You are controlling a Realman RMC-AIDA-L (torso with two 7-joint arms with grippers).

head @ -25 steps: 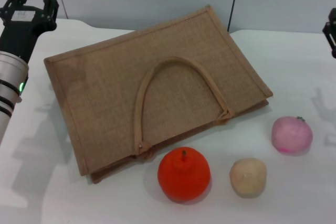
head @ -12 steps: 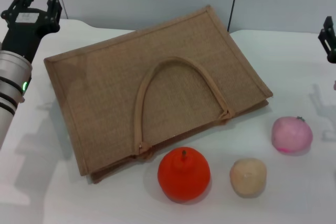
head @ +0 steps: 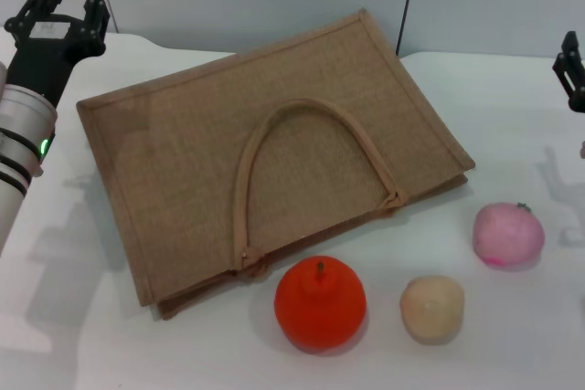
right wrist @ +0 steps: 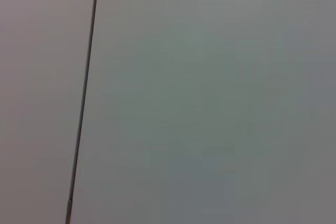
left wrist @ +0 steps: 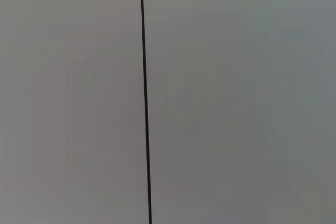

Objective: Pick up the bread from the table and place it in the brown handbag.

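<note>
So the brown handbag is lying flat on its side on the white desk, taking up most of the middle, with one looped strap handle arched across its upper face. The strap ends sit near the bag's front edge.

Just in front of that front edge there's an orange-red round fruit with a little stem on top, very close to the bag, near one strap end. Beside the fruit, further from the bag, is a round beige bun-like ball. Past that, off the bag's front corner, sits a pink round fruit with a tiny stem. All three are apart from each other.

The striped bread loaf I can't spot anywhere on the desk in the head view.

My left hand is up in the air off the bag's far left corner, fingers spread apart with nothing between them. My right hand is only poking in at the edge, well off to the bag's right side, and I can't tell whether its fingers are apart or together.

Both wrist views just face a plain grey wall panel with a thin dark seam running down it.
</note>
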